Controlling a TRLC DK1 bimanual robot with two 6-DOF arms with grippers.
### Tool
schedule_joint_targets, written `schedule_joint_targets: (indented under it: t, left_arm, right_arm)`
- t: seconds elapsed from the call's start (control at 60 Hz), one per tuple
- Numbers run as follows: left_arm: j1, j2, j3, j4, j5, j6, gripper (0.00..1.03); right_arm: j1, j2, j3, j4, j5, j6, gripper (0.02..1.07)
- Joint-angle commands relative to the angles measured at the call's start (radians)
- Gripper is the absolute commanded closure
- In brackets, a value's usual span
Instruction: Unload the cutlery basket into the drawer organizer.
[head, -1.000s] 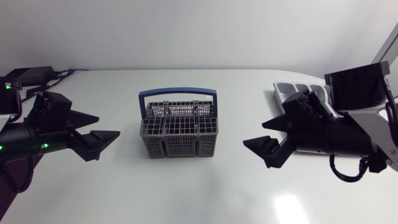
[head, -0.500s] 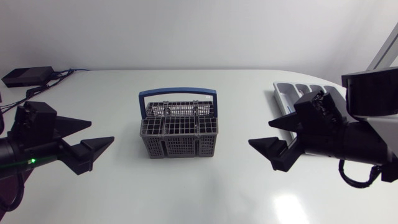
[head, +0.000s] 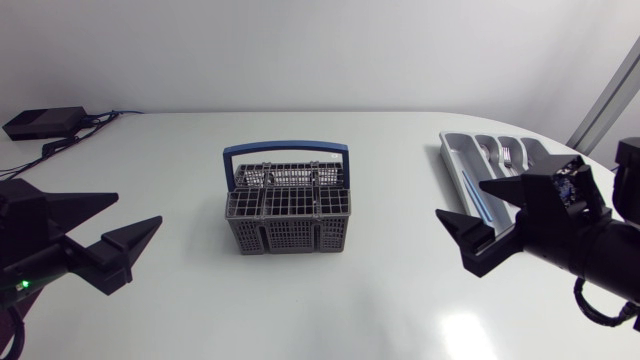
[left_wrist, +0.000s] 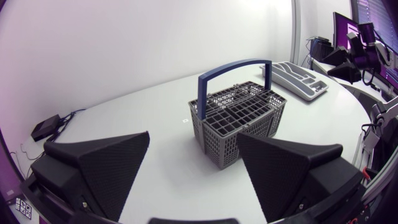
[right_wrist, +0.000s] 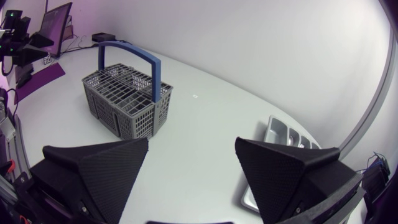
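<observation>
In the head view, the cutlery basket (head: 288, 208) stands at the middle of the table (head: 330, 310), a grey grid box with its blue handle (head: 286, 148) upright. Its top is a lattice of small cells, and nothing can be made out through them. The drawer organizer (head: 447, 152) lies well apart at the basket's 3 o'clock, and silver cutlery (head: 506, 153) shows in its far compartments. The left gripper (head: 138, 210) hangs at the basket's 8 o'clock and the right gripper (head: 460, 198) at its 4 o'clock. Both have their wedge fingers spread wide and grasp nothing. A small black box (head: 45, 122) sits at the basket's 10 o'clock, near the table's corner.

In the left wrist view, the left gripper (left_wrist: 193, 135) is released. The cutlery basket (left_wrist: 242, 118) stands ahead of it at about 1 o'clock, apart from both fingers. The drawer organizer (left_wrist: 303, 76) lies beyond the basket, and its dividers show but its contents are too small to tell. The black box (left_wrist: 45, 126) lies off at the gripper's 10 o'clock.

In the right wrist view, the right gripper (right_wrist: 192, 142) is likewise spread, with bare table between its fingers. The cutlery basket (right_wrist: 127, 102) stands ahead at 11 o'clock. This view shows the basket's slotted side walls, which the head view barely gives. Only part of the drawer organizer (right_wrist: 273, 124) shows, at 2 o'clock just beyond one finger.
</observation>
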Motion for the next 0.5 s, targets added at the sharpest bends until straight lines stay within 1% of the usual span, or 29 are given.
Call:
schedule_joint_targets:
  t: [0.0,0.1,0.35,0.483]
  left_arm:
    - [0.006,-0.044,-0.064,0.030,-0.026,-0.048,0.05]
    - [0.005,-0.097,-0.112,0.069,-0.066,-0.078,0.05]
    - [0.001,-0.231,-0.234,0.169,-0.168,-0.152,0.05]
    - [-0.001,-0.298,-0.296,0.219,-0.219,-0.190,0.05]
  right_arm:
    - [-0.022,-0.039,-0.045,0.018,0.018,-0.021,0.07]
    - [-0.046,-0.081,-0.069,0.030,0.040,-0.034,0.07]
    - [-0.096,-0.164,-0.113,0.049,0.044,-0.076,0.07]
    - [-0.128,-0.231,-0.167,0.076,0.044,-0.032,0.07]
